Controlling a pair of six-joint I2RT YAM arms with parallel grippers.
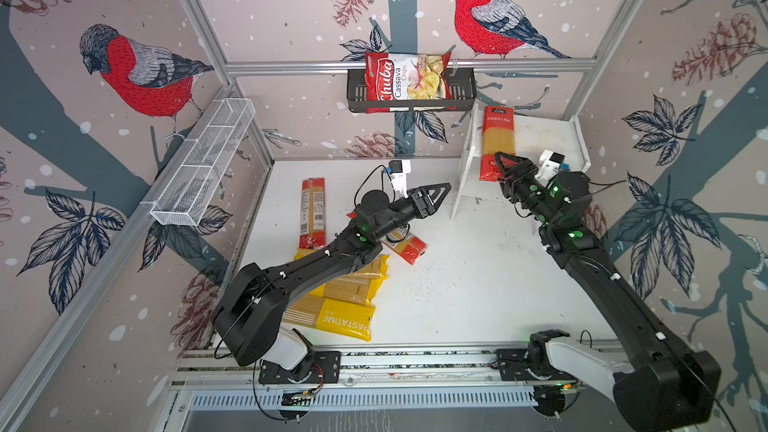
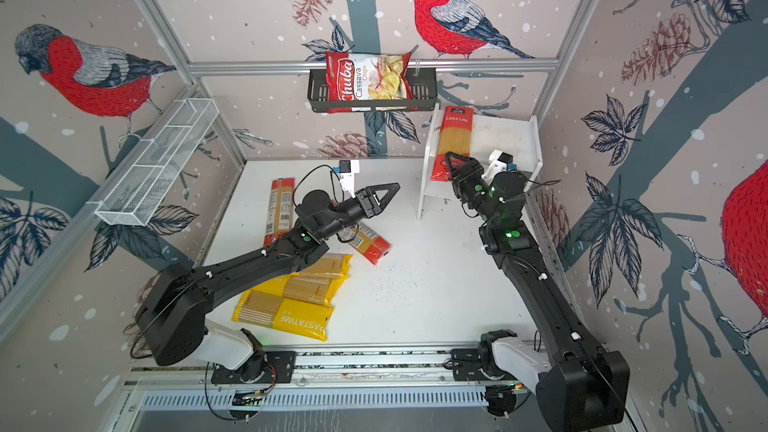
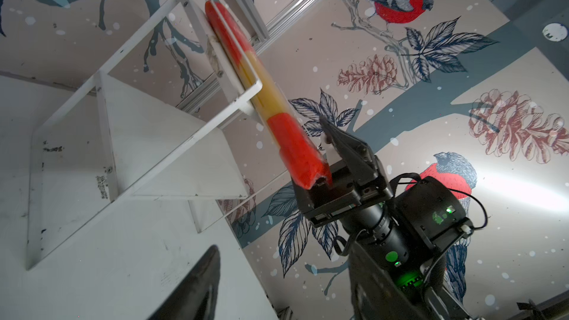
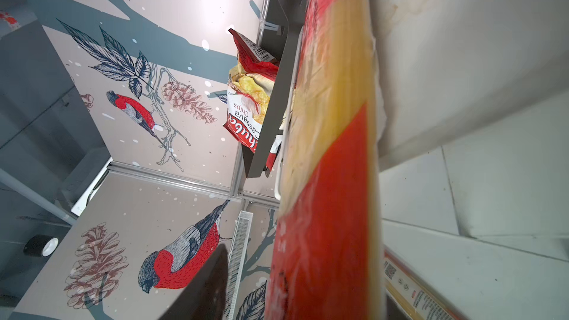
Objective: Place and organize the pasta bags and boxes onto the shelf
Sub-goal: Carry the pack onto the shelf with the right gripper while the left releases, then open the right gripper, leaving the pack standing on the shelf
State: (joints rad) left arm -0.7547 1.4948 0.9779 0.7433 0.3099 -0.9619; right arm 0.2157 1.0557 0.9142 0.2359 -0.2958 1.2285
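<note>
Found the right tool (image 1: 500,166) spread about the near end of a red packet (image 1: 498,139), with one of its fingers (image 4: 200,287) standing clear of the wrapper in the right wrist view. Could not make out the opposite finger behind the packet.

Saw that red packet lying lengthwise on the stained top board of the shelf (image 1: 552,135), close along the edge above the solid side panel. Noted its far end at the shelf's back and its near end jutting out past the shelf's front edge, into the tool.

Found the left tool (image 1: 434,199) spread as well and empty, held above the bench (image 1: 478,292) just off the shelf's panel side. Noted its tips pointing toward the shelf and apart from it.

Counted five more packets flat on the bench, all out beyond the shelf's panel side. Placed a second red packet (image 1: 409,248) nearest the shelf, partly hidden under the left arm. Placed a third red packet (image 1: 312,211) farther from the shelf, label side up with a barcode showing. Saw three yellow packets (image 1: 345,320) overlapping in a heap, farther from the shelf's front than the red ones and partly under the left arm, with PASTATIME readable on the outermost in both top views.

Spotted a chips bag (image 1: 405,78) sitting in a black basket (image 1: 461,89) on the back wall, just above the shelf's rear panel-side corner. Spotted a wire-mesh basket (image 1: 203,164) on the side wall, well apart from the shelf.
</note>
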